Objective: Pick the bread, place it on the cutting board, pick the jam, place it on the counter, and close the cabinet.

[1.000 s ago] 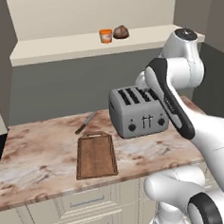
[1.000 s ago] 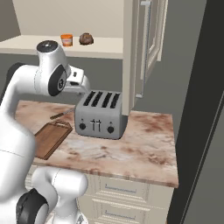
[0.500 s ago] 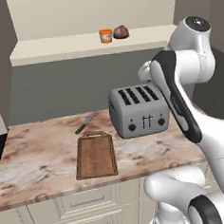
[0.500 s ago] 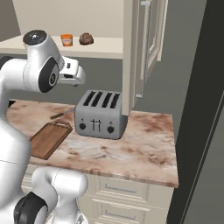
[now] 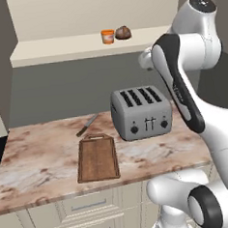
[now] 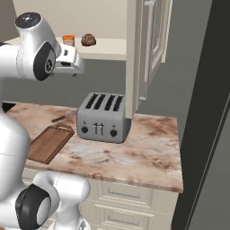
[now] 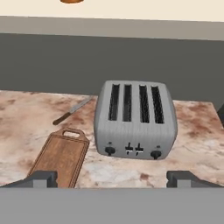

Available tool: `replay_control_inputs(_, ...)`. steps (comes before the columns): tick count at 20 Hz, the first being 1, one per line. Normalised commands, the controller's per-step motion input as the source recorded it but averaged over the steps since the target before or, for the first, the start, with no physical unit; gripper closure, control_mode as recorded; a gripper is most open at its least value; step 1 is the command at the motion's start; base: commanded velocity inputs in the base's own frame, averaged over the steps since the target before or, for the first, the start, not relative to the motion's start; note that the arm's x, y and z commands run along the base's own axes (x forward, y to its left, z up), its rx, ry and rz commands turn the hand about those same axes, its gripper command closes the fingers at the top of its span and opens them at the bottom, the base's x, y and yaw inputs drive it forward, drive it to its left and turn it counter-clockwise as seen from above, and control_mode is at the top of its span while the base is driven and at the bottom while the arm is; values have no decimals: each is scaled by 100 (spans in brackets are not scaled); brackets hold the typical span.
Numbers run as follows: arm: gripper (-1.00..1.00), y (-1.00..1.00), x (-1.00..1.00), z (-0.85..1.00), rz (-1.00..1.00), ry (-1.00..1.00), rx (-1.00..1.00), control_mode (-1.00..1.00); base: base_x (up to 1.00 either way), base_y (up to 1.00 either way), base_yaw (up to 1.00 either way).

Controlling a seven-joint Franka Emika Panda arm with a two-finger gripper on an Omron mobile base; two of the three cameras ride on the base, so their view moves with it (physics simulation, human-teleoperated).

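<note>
1. The bread (image 5: pixel 123 32) sits on the cream shelf (image 5: pixel 57 46) inside the open cabinet (image 6: pixel 152 40), just beside the jam (image 5: pixel 108 36) — the roll on the right of the jar in both base views, the two close together, though I cannot tell whether they touch.
2. In the hand view only the orange bottom edge of the jam shows at the top border.
3. The cutting board (image 5: pixel 97 157) lies flat on the marbled surface (image 5: pixel 37 160), its handle cut-out pointing toward the back wall, with nothing on it.
4. A knife (image 5: pixel 87 125) rests on the surface just behind the board, angled, apart from it.
5. A grey four-slot toaster (image 5: pixel 141 113) stands to the right of the board, near it but not touching.
6. The end effector (image 7: pixel 112 179) is raised above the surface, at about shelf height, and looks down over the toaster; its fingertips (image 7: pixel 43 178) are spread wide apart with nothing between them.
7. The cabinet door stands open at the right of the right base view, its slim metal handle (image 6: pixel 147 49) vertical.
8. Low cream drawers (image 5: pixel 89 205) run below the surface edge.
</note>
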Motion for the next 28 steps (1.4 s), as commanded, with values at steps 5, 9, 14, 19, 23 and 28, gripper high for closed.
replay_control_inputs(5, -100, 19, 0, 39, 0, -7, 0, -100, 0, 0, 0)
replay_control_inputs(9, -100, 31, 0, 33, 0, -2, 0, -100, 0, 0, 0)
replay_control_inputs(14, -100, 34, 5, 21, 0, 0, 0, -100, 0, 0, 0)
replay_control_inputs(19, -100, 32, 16, 20, 0, 0, 0, -100, 0, 0, 0)
replay_control_inputs(23, -100, 26, 42, 6, 0, 0, 0, -100, 0, 0, 0)
replay_control_inputs(28, -100, 25, 45, 2, 0, 0, 0, -100, 0, 0, 0)
